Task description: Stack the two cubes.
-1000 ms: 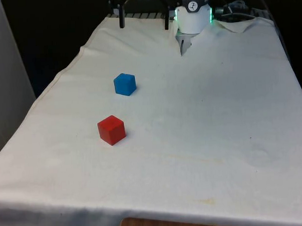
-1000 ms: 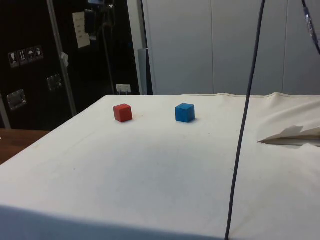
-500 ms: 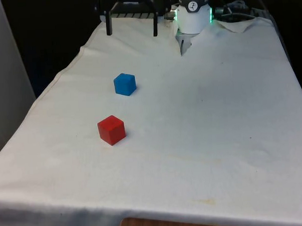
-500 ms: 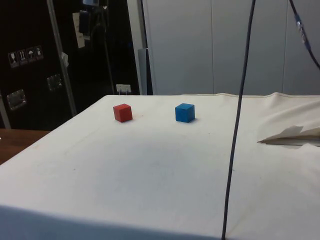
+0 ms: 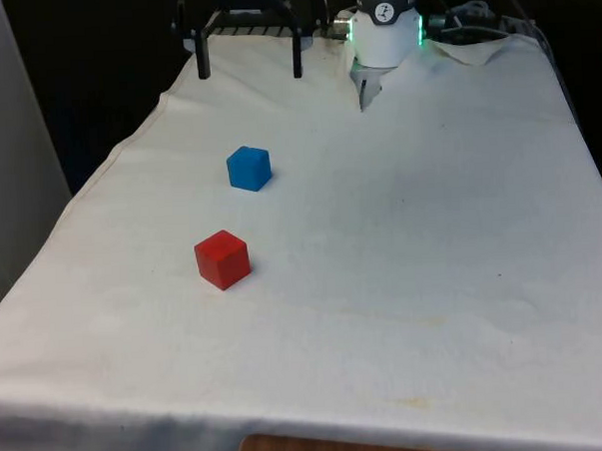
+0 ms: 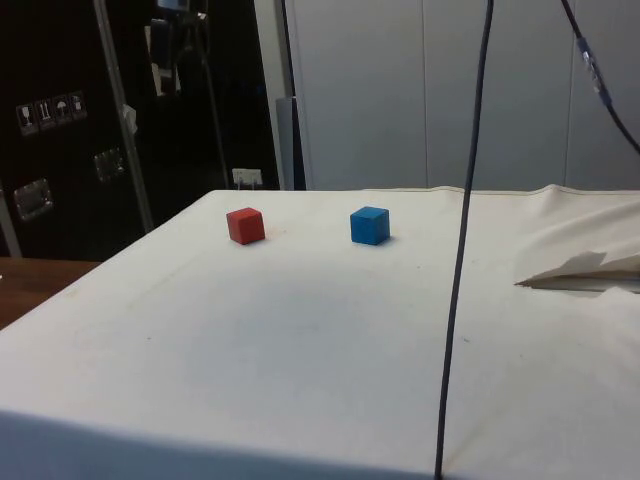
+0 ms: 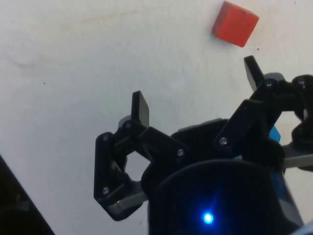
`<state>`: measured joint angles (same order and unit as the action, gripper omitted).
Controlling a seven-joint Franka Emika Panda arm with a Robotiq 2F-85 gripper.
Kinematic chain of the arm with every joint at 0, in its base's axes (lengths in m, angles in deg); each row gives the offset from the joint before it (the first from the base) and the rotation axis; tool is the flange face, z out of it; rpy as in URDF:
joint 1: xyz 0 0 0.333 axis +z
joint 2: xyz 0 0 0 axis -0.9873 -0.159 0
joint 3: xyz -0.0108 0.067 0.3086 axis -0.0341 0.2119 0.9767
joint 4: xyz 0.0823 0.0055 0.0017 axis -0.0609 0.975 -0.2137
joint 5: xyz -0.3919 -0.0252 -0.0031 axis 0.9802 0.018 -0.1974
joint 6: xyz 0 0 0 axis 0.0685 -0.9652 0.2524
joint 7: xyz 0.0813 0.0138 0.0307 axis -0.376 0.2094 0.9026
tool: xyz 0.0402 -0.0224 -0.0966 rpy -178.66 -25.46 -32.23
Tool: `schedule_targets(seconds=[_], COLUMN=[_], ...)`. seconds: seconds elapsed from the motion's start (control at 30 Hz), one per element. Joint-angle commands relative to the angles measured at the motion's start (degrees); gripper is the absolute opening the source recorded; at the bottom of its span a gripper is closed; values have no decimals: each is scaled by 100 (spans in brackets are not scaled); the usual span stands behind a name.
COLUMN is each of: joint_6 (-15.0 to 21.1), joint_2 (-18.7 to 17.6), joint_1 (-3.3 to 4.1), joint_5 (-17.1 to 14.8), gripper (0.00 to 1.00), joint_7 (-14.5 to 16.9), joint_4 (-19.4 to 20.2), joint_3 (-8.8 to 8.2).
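A blue cube (image 5: 249, 169) (image 6: 369, 225) and a red cube (image 5: 222, 259) (image 6: 245, 225) sit apart on the white cloth, the red one nearer the front edge. My gripper (image 5: 249, 66) hangs open high above the table, nearer the front than the blue cube and well clear of both. In the wrist view the gripper (image 7: 195, 90) has its fingers spread wide with nothing between them. The red cube (image 7: 235, 23) lies on the cloth beyond the fingertips. A sliver of the blue cube (image 7: 275, 133) peeks out beside one finger's linkage.
The robot base (image 5: 387, 27) stands at the far end. A dark cable (image 6: 460, 250) hangs down in front of the side camera. The cloth has a raised fold (image 6: 585, 268) near the base. The cubes lie close to the table's edge (image 5: 99, 174) on the front view's left.
The gripper has moved toward the front view's left at about the same height, still open. Both cubes stay where they were.
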<state>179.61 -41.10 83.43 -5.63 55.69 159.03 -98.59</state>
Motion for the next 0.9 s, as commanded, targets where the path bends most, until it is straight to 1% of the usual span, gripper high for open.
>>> schedule_targets(seconds=[0.0, 0.13, 0.2, 0.23, 0.3, 0.43, 0.6, 0.77, 0.8, 0.83, 0.87], joint_6=[-143, -229, -229, -223, -235, -241, -269, -304, -315, -269, -321], joint_2=[-40, -86, -46, -74, 6, 52, 17, -86, -132, -92, -155], joint_1=[-52, -40, -23, -17, -6, 6, -11, -40, -57, -17, -57], joint_5=[-80, -126, -109, -92, -86, -74, -74, -92, -103, -86, -109], gripper=[100, 100, 100, 100, 100, 100, 100, 100, 100, 100, 100], joint_7=[74, 189, 201, 178, 212, 241, 269, 361, 407, 361, 424], joint_4=[-80, -97, -11, -57, 109, 264, 332, 355, 344, 372, 338], joint_3=[23, -40, -52, -63, -63, -69, -80, -155, -189, -195, -206])
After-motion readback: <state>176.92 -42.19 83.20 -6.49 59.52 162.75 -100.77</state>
